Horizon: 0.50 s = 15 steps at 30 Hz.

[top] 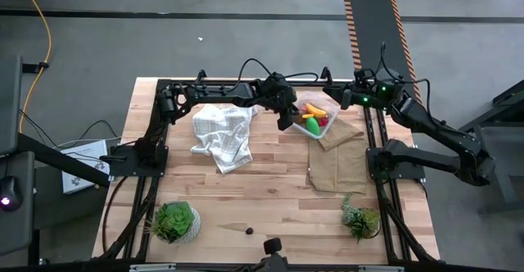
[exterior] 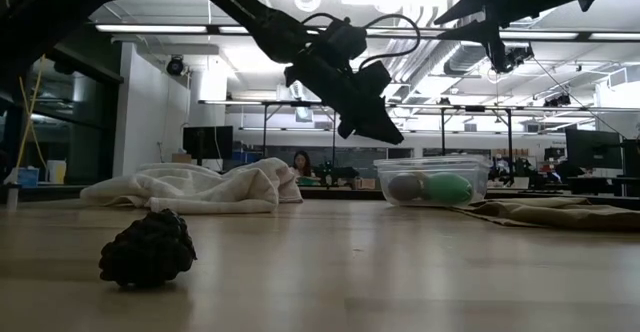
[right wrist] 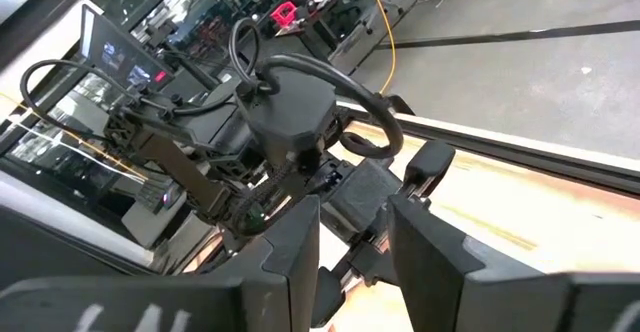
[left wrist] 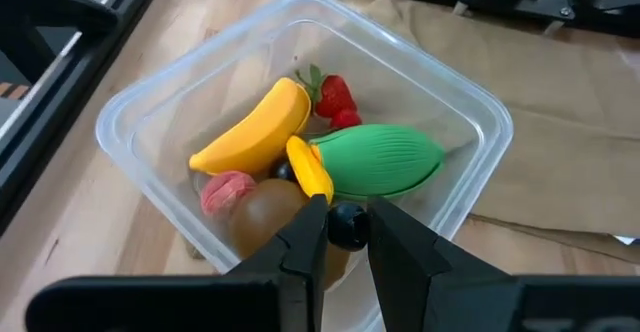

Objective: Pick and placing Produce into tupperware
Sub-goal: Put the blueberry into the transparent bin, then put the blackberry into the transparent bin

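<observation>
The clear square tupperware (top: 316, 119) (exterior: 432, 184) (left wrist: 482, 104) stands at the far side of the table, on the corner of a brown cloth. In it lie a yellow banana (left wrist: 255, 132), a green oval (left wrist: 385, 159), a brown ball (left wrist: 265, 212), an orange-yellow piece (left wrist: 308, 167), a pink piece (left wrist: 228, 192) and a red berry (left wrist: 335, 97). My left gripper (top: 288, 121) (exterior: 375, 127) (left wrist: 347, 227) hovers over the tupperware's near left side, shut on a small dark berry. A second dark berry (top: 249, 230) (exterior: 148, 249) lies on the bare wood near the table's near edge. My right gripper (top: 350, 98) (right wrist: 352, 212) waits open, raised at the far edge. My left gripper pinches the small dark berry (left wrist: 347, 225) between its two fingertips (left wrist: 305, 234), coming from above and slanting down toward the tupperware. The berry is lifted clear, just above the brown ball and the orange-yellow piece inside the container.
A crumpled white checked cloth (top: 223, 134) (exterior: 195, 187) lies left of the tupperware. A flat brown cloth (top: 340, 161) (exterior: 555, 212) spreads to its right and near side. Two potted plants (top: 174, 221) (top: 360, 219) stand by the near corners. A person (exterior: 300, 162) sits far behind the table.
</observation>
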Available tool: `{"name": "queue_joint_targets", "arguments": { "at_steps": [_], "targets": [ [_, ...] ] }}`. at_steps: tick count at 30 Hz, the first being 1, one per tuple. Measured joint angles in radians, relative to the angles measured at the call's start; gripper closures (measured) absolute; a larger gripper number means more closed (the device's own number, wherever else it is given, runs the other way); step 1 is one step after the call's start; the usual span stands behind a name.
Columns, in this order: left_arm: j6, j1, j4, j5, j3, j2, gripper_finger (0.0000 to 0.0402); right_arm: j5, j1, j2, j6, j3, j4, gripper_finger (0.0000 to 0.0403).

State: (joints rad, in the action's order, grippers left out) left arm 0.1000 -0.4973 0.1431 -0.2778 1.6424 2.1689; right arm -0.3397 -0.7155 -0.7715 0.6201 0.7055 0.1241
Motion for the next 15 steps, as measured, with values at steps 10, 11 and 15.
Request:
{"name": "queue_joint_targets", "arguments": {
  "at_steps": [10,11,15],
  "targets": [
    [-0.004,0.0,-0.012,-0.029,0.0,0.0,0.0309,0.0,0.0,0.0,0.0,0.0,0.0,0.0293],
    [-0.003,0.0,-0.013,-0.029,0.0,0.0,0.0308,0.0,0.0,0.0,0.0,0.0,0.0,0.0293],
    [-0.004,0.0,-0.023,-0.029,0.0,-0.001,0.0311,0.0,0.0,0.0,0.0,0.0,0.0,0.0293]
  ]
}}
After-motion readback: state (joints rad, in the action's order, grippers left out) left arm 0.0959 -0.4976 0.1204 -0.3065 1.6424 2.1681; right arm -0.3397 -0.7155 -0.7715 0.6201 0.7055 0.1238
